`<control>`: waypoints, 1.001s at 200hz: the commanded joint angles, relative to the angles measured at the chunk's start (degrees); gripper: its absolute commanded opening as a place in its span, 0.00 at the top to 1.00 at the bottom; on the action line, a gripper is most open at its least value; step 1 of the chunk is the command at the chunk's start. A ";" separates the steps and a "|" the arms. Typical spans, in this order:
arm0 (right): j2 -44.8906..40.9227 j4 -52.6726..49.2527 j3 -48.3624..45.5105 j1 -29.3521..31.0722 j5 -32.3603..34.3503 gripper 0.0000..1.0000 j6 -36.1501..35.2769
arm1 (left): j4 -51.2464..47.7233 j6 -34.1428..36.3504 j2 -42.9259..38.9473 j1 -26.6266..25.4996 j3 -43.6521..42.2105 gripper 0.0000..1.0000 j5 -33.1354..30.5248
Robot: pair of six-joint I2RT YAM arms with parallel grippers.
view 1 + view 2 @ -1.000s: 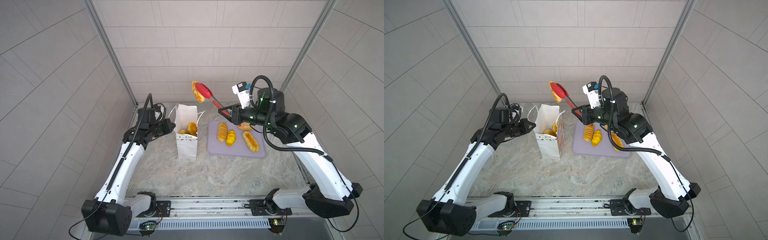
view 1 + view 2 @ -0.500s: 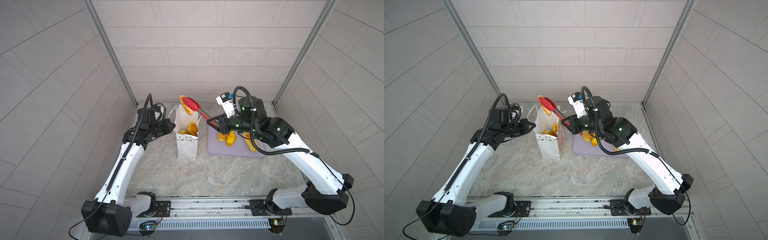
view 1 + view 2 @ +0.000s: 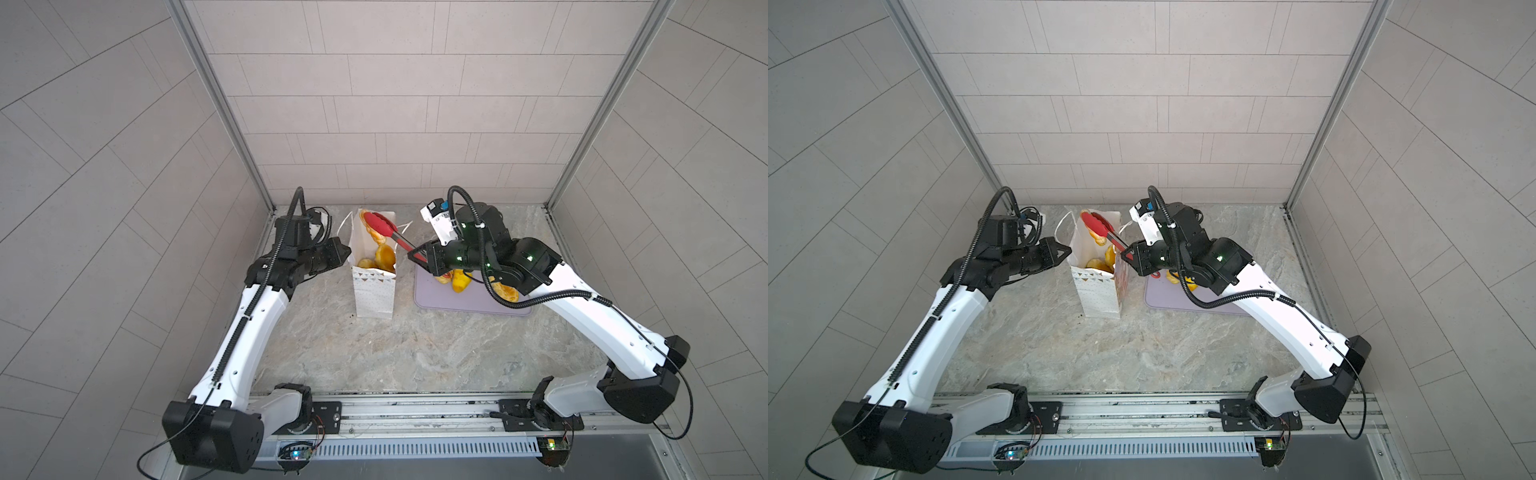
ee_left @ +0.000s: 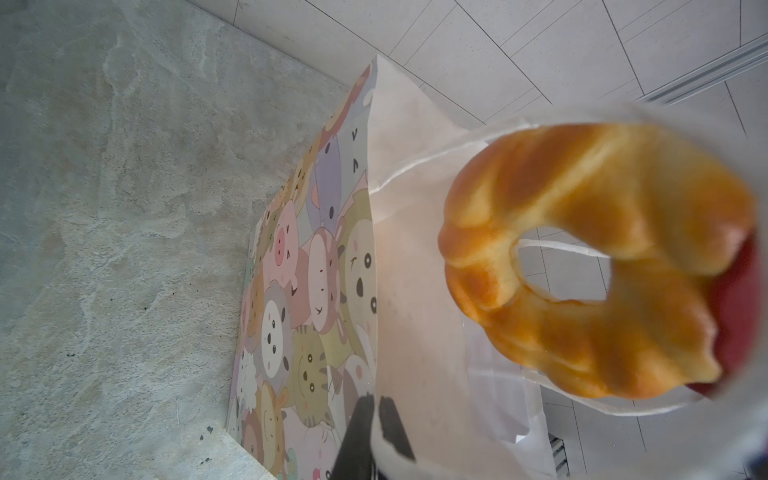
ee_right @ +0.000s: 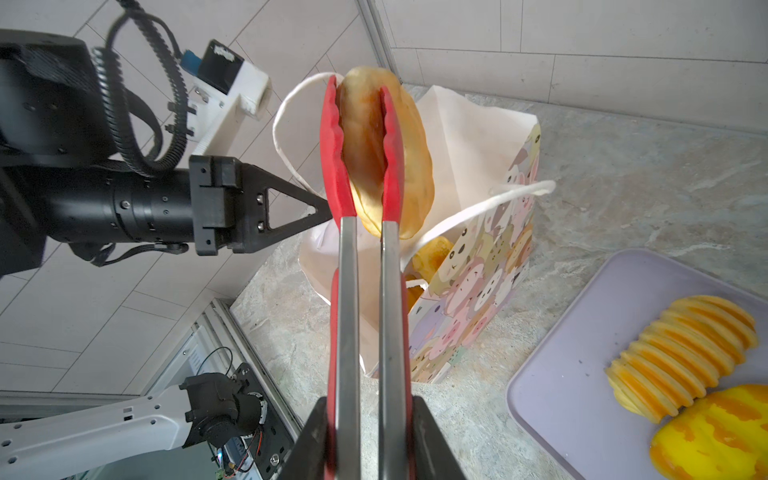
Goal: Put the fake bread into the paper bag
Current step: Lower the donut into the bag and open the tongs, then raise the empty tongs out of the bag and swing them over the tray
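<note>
The right gripper (image 3: pixel 417 258), clenched on the tongs (image 3: pixel 386 227), has swung its ring bread (image 4: pixel 582 257) over the paper bag (image 3: pixel 374 291); left gripper (image 3: pixel 345 250) pinches the bag's 9 o'clock rim.

We see a robot test cell in a lab, not a home. Grey panel walls (image 3: pixel 395 104) on aluminium posts (image 3: pixel 224 108) box in a stone-patterned tabletop (image 3: pixel 395 353). A left arm (image 3: pixel 249 332) and right arm (image 3: pixel 615 328) are bolted to a metal rail (image 3: pixel 415 409) along its near edge, with bare circuit boards (image 3: pixel 296 454) underneath.
</note>
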 commanded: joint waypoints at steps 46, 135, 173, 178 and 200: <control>0.41 1.33 -0.19 0.68 2.86 0.69 -1.67 | 0.14 -0.27 -1.59 -0.25 -0.68 0.92 -0.17; 0.18 0.45 0.90 0.77 3.66 0.56 -2.01 | 0.14 -0.23 -1.64 -0.23 -0.93 0.92 -0.13; 0.41 0.08 1.83 0.97 3.79 0.54 -2.19 | 0.01 -0.21 -1.86 -0.25 -1.02 0.92 -0.15; 0.42 0.02 1.99 0.97 3.77 0.54 -2.15 | 0.06 -0.14 -1.86 -0.25 -0.99 0.92 -0.16; 0.59 -0.40 2.71 1.03 3.85 0.54 -2.42 | -0.04 -0.14 -1.86 -0.25 -0.97 0.92 -0.23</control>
